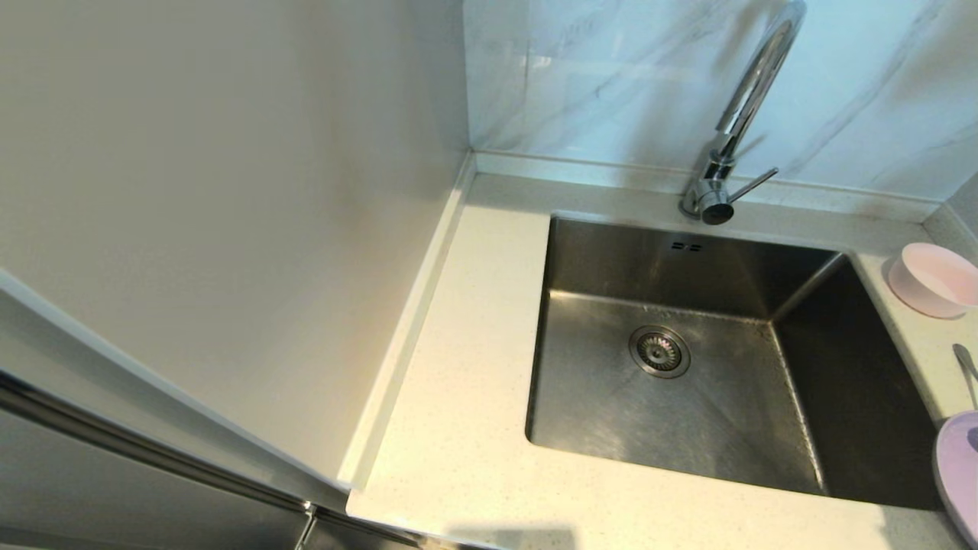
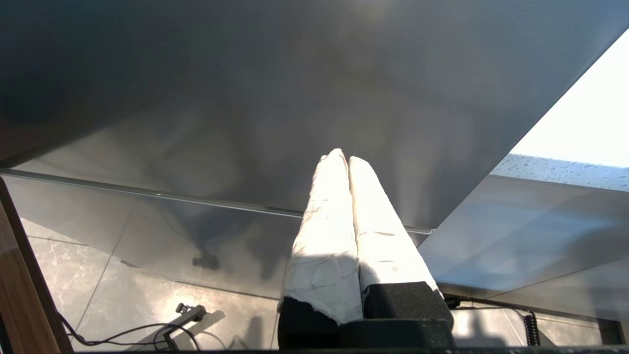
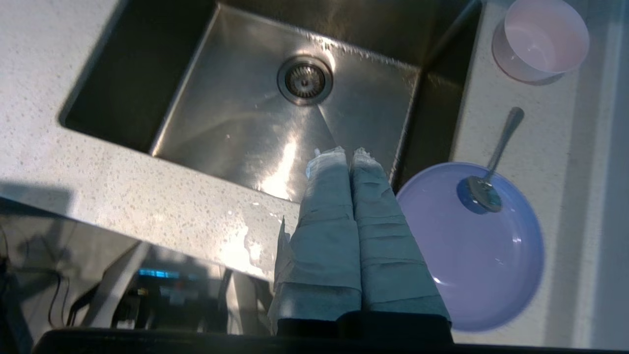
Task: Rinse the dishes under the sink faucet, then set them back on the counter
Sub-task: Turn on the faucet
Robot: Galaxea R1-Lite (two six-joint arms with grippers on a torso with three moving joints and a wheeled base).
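Observation:
The steel sink (image 1: 611, 397) (image 3: 236, 123) is set in the cream speckled counter (image 1: 458, 428) (image 3: 123, 196), its basin bare around the drain strainer (image 1: 659, 351). The chrome faucet (image 1: 733, 137) rises behind it. On the counter right of the sink stand the pink bowl (image 1: 934, 279) (image 3: 540, 39) and the lilac plate (image 1: 959, 473) (image 3: 471, 246). The metal spoon (image 3: 491, 157) (image 1: 966, 374) rests with its head on the plate. My right gripper (image 3: 349, 152) is shut and empty, above the sink's front edge beside the plate. My left gripper (image 2: 343, 158) is shut, parked low by grey cabinet fronts.
A tall pale panel (image 1: 229, 214) walls off the counter's left side. A marble backsplash (image 1: 611, 76) stands behind the faucet. A raised rim (image 1: 412, 321) runs along the counter's left edge. Water drops lie on the counter's front strip (image 3: 236, 231).

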